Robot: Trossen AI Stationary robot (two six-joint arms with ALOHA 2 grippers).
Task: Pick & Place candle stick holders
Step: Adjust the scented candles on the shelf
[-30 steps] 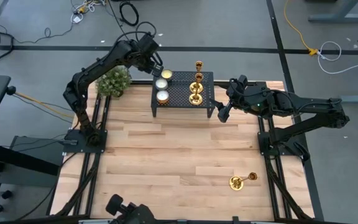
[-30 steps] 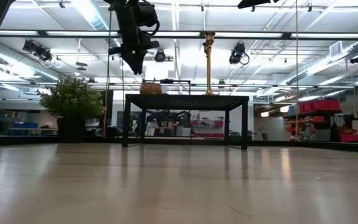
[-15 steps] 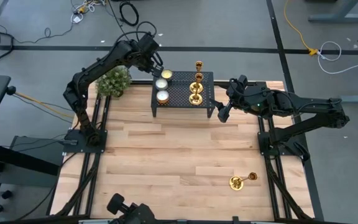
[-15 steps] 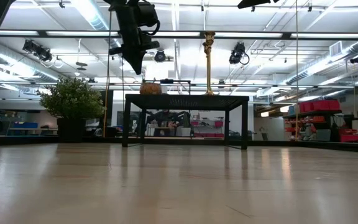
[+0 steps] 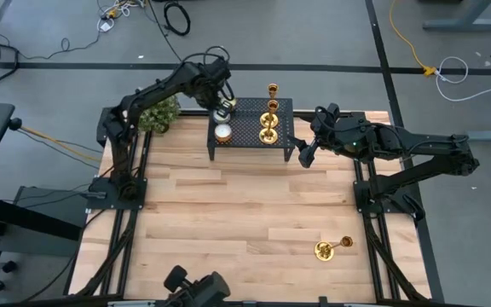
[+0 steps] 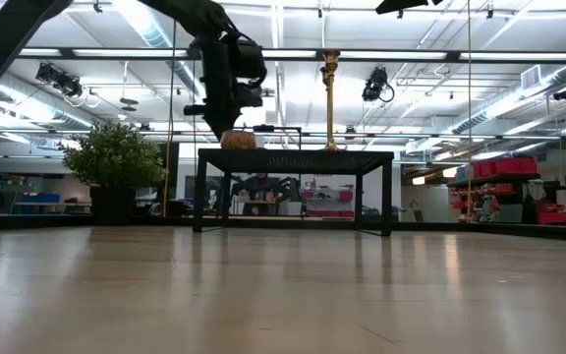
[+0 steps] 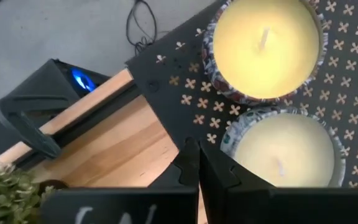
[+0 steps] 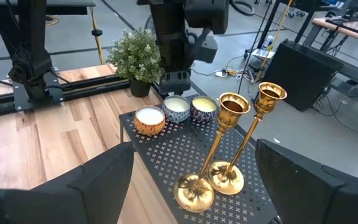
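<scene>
Counter (image 5: 228, 213) first: pale wood planks filling the middle of my high view, with both arms mounted at its sides. At its far edge stands a small black perforated stand (image 5: 245, 128), and just off the stand's left end I see a potted plant (image 5: 156, 112). On the stand's right part two candle stick holders (image 8: 219, 149) stand upright, their round bases touching or nearly so — gold, thin-stemmed, cups on top. A third holder (image 5: 331, 248) stands upright on the counter's near right part, well apart from the others. Three small candles (image 8: 176, 112) sit in a row on the stand's left part.

My left gripper (image 7: 197, 168) hangs over those candles with its fingers pressed together, holding nothing, the tips above the edge of the pale candle. My right gripper (image 5: 305, 154) hovers just beside the stand's right end — fingers spread wide and empty, facing the two holders on the stand.
</scene>
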